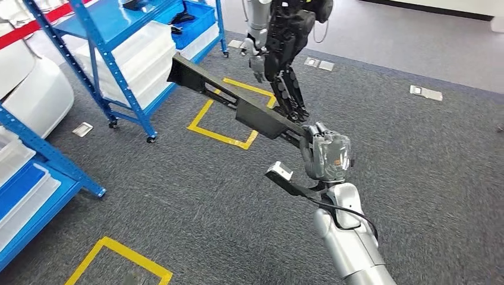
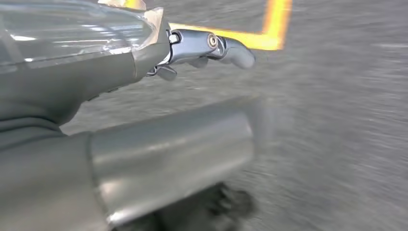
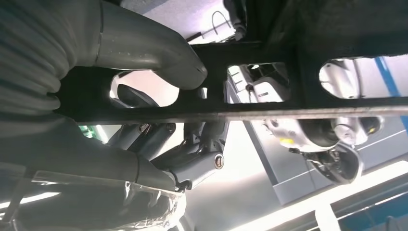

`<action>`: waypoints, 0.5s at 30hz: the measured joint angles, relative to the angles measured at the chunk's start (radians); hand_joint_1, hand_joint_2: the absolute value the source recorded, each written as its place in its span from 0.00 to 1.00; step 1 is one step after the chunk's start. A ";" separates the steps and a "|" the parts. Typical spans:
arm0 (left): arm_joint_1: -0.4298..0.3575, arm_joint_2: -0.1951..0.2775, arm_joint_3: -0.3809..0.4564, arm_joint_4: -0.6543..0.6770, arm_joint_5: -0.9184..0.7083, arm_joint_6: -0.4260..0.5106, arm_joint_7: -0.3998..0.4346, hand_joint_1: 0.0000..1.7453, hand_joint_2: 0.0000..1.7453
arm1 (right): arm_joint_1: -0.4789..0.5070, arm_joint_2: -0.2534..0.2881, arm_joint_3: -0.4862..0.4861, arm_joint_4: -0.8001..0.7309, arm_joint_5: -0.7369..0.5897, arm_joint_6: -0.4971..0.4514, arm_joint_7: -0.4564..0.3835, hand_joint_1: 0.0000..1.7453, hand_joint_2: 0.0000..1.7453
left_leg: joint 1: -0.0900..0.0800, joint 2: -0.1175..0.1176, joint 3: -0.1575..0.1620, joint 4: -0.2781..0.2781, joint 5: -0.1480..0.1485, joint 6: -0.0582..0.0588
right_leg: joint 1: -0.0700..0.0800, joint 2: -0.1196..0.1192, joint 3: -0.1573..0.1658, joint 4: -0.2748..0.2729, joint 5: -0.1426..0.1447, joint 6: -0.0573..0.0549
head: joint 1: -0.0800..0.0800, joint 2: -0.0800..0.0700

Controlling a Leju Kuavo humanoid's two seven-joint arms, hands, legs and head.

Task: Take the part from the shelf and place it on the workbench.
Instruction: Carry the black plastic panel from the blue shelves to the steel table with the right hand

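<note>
Part: a long black plastic part [image 1: 238, 107] with cut-out openings, held up in the air over the grey carpet floor [image 1: 428, 166], its far end pointing toward the blue shelf [image 1: 113, 71].
Right robot hand: the right robot hand [image 1: 324, 155] grips the near end of the part; in the right wrist view the thumb [image 3: 154, 53] lies over one side of the black frame and the darker fingers [image 3: 192, 154] curl in under it.
Left robot hand: the left robot hand [image 2: 144, 96] hangs above the carpet (blurred), its fingers [image 2: 211, 45] stretched out and holding nothing.
Shelf: blue metal rack on castors carrying white bins [image 1: 139, 59].
Floor: yellow tape squares [image 1: 229, 113] on the carpet.
Beyond: another dark humanoid robot [image 1: 285, 53] stands past the part.
</note>
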 joint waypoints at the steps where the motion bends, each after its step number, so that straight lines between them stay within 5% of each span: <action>1: -0.019 -0.005 0.018 0.067 0.001 -0.001 -0.016 0.00 0.00 | -0.002 0.007 0.003 0.002 -0.008 0.000 -0.006 1.00 1.00 | 0.003 -0.022 -0.009 0.026 -0.021 -0.003 | 0.000 0.012 -0.002 0.000 0.002 -0.007 | -0.005 0.000; 4: -0.056 -0.030 0.060 0.208 0.009 0.004 -0.051 0.00 0.00 | -0.013 0.033 0.011 0.012 -0.038 0.000 -0.030 1.00 1.00 | 0.005 -0.097 -0.105 0.223 -0.130 -0.001 | 0.008 0.043 -0.009 -0.001 0.006 -0.022 | -0.012 0.000; 6: -0.070 -0.044 0.081 0.270 0.013 0.010 -0.058 0.00 0.00 | -0.019 0.047 0.019 0.022 -0.047 0.001 -0.042 1.00 1.00 | 0.003 -0.107 -0.156 0.312 -0.150 0.009 | 0.017 0.070 -0.011 0.000 0.007 -0.025 | -0.013 0.000; 8: -0.081 -0.053 0.097 0.316 0.014 0.015 -0.060 0.00 0.00 | -0.021 0.056 0.025 0.031 -0.051 0.002 -0.049 1.00 1.00 | -0.002 -0.119 -0.132 0.241 -0.089 0.025 | 0.022 0.096 -0.010 0.000 0.009 -0.027 | -0.013 0.000; 10: -0.092 -0.058 0.110 0.350 0.014 0.019 -0.058 0.00 0.00 | -0.029 0.065 0.029 0.039 -0.060 0.002 -0.059 1.00 1.00 | -0.008 -0.162 -0.069 0.098 -0.017 0.040 | 0.025 0.118 -0.010 0.001 0.010 -0.027 | -0.013 0.000; 12: -0.100 -0.062 0.121 0.376 0.016 0.028 -0.050 0.00 0.00 | -0.043 0.076 0.032 0.049 -0.077 0.002 -0.073 1.00 1.00 | -0.014 -0.186 -0.038 0.030 0.010 0.044 | 0.027 0.137 -0.014 0.002 0.013 -0.023 | -0.013 0.000; 15: -0.108 -0.071 0.135 0.400 0.022 0.037 -0.028 0.00 0.00 | -0.063 0.086 0.037 0.067 -0.102 -0.001 -0.093 1.00 1.00 | -0.016 -0.151 -0.028 0.015 0.019 0.047 | 0.026 0.150 -0.027 0.004 0.017 -0.011 | -0.013 0.000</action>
